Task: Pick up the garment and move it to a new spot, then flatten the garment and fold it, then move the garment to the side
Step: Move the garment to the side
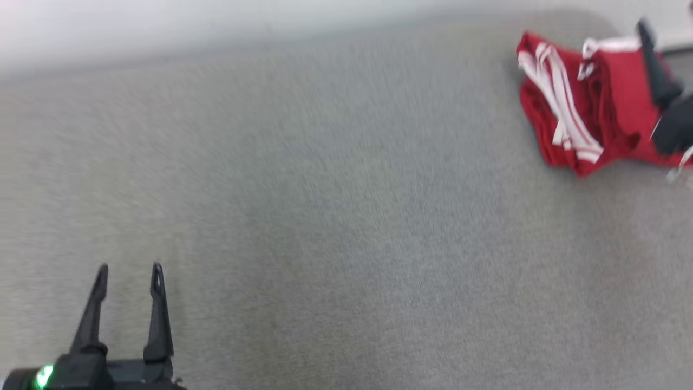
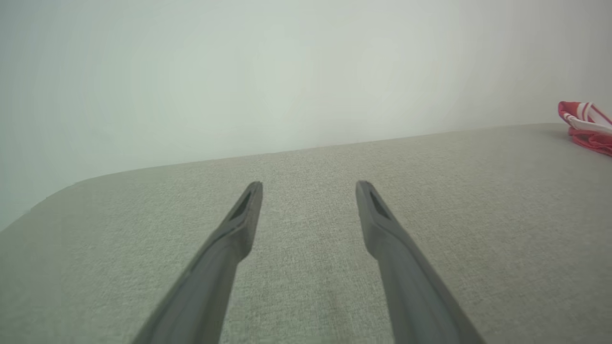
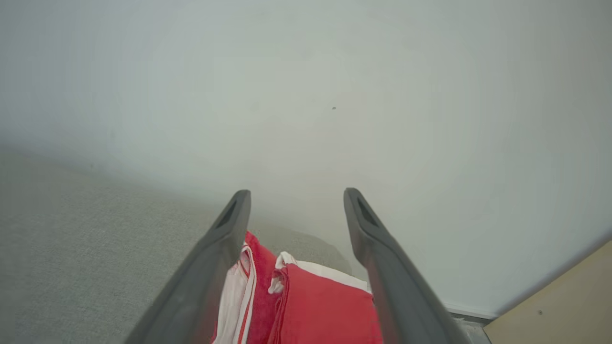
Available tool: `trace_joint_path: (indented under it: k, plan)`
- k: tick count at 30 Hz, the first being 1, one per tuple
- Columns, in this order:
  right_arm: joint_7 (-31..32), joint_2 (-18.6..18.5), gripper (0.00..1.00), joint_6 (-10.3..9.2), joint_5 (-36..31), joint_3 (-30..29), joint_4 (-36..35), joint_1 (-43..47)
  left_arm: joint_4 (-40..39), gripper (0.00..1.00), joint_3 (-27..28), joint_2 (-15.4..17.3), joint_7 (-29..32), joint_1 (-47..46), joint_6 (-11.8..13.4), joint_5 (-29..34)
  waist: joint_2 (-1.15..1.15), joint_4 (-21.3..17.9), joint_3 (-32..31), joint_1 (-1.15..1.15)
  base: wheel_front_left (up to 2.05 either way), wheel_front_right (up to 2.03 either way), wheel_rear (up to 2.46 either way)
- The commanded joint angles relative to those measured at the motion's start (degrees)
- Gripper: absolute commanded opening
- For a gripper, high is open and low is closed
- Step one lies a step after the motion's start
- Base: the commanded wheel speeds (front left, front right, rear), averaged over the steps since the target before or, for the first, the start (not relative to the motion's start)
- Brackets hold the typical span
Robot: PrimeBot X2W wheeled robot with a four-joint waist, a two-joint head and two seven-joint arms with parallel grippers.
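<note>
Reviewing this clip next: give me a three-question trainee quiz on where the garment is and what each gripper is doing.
1. In the head view, where on the grey surface does the red garment lie? A) near left B) far right C) centre
2. True or false: the left gripper is shut on the garment.
3. Fill in: the right gripper hangs over the garment with its jaws ____.

Key: 1 B; 2 false, as it stands open over bare surface, far from the garment; 3 open.
</note>
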Motion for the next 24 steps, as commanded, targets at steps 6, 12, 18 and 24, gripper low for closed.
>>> trace_joint_path:
  k: [6, 12, 18, 24]
  plan:
    - [-0.3, 2.9, 1.0, -0.18, -3.2, -13.2, -11.7, 17.1, 2.4, 1.0, 1.0, -0.9, -0.3, 4.5, 0.5, -1.4, 0.0, 5.9, -12.3, 0.01, 0.0, 0.0, 0.0]
    - [-0.3, 9.5, 1.0, -0.17, -8.8, -26.3, -18.9, 31.3, 3.5, 1.0, 1.4, -1.4, -0.3, 6.2, 0.9, -1.6, 0.0, 7.0, -14.9, 0.01, 0.0, 0.0, 0.0]
    - [-0.1, 15.3, 1.0, -0.18, -13.9, -33.0, -25.4, 42.8, 4.2, 1.0, 1.4, -2.0, -0.3, 6.6, 0.9, -1.6, 0.0, 7.9, -16.3, 0.01, 0.0, 0.0, 0.0]
    - [0.8, 20.7, 1.0, -0.17, -16.3, -38.6, -30.6, 50.5, 4.6, 1.0, 1.5, -2.4, -0.3, 6.8, 0.8, -1.5, 0.0, 8.4, -16.9, 0.01, 0.0, 0.0, 0.0]
